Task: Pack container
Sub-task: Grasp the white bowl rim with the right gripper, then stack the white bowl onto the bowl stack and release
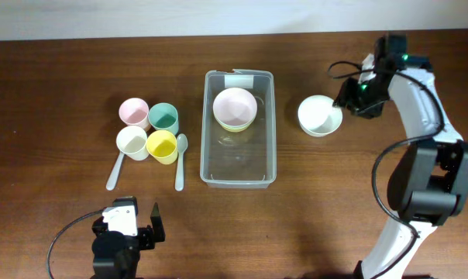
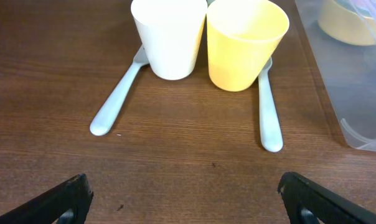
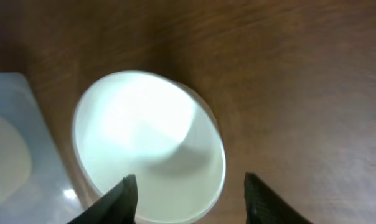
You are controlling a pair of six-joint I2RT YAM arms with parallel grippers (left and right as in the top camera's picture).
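Note:
The clear plastic container (image 1: 239, 172) stands mid-table with a white label at its far end. A pink bowl (image 1: 235, 105) nested in a yellow-green bowl sits inside its far half. A white bowl (image 1: 320, 115) stands on the table to its right and fills the right wrist view (image 3: 147, 146). My right gripper (image 1: 350, 99) is open just right of the white bowl; its fingers (image 3: 189, 186) straddle the bowl's right rim. My left gripper (image 1: 141, 229) is open and empty near the front edge, its fingers (image 2: 185, 196) over bare wood.
Left of the container stand a pink cup (image 1: 133, 111), a teal cup (image 1: 163, 117), a white cup (image 1: 132, 142) and a yellow cup (image 1: 162, 146). Two pale spoons (image 1: 115, 172) (image 1: 180, 161) lie by them. The container's corner shows in the left wrist view (image 2: 356, 81).

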